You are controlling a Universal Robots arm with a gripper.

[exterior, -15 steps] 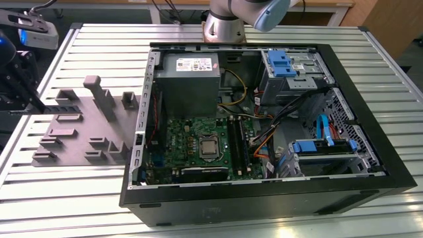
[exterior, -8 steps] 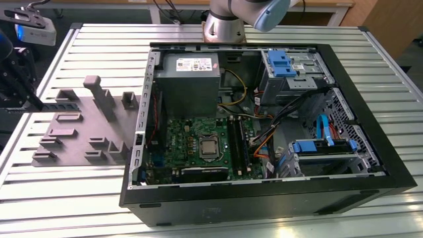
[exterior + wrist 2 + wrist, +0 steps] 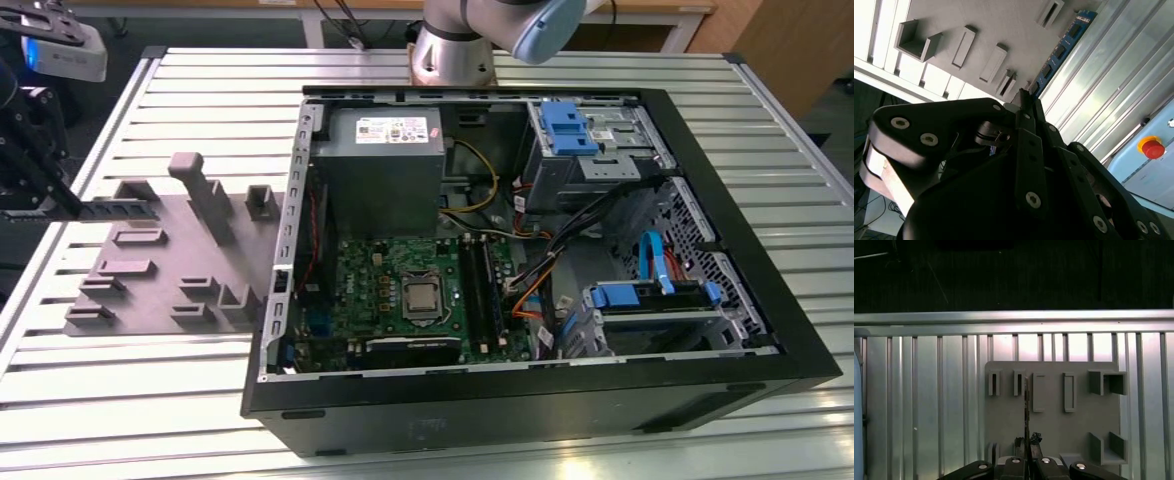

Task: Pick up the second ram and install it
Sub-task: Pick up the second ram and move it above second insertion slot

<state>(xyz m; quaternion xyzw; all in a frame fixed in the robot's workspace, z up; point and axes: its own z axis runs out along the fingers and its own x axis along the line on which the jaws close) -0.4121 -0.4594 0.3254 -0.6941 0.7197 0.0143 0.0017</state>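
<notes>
A black open-sided computer case (image 3: 534, 400) fills the centre and right of the exterior view, on a silver slatted metal table (image 3: 200, 80). Just left of it lies a grey blocky plastic fixture tray (image 3: 160, 270). Inside the case, a green motherboard (image 3: 360, 290) sits lower left, with a grey metal power-supply box (image 3: 387, 170) above it. At the left edge, the black gripper (image 3: 70, 207) clasps the thin blue second ram (image 3: 120, 210) over the tray's upper-left corner.

Our arm (image 3: 451, 50) rises from its base, and our gripper (image 3: 1027, 440) has its black fingers (image 3: 1029, 117) pinched together on the second ram (image 3: 1026, 400), which juts straight out beyond the fingertips, edge-on in the first wrist view.
</notes>
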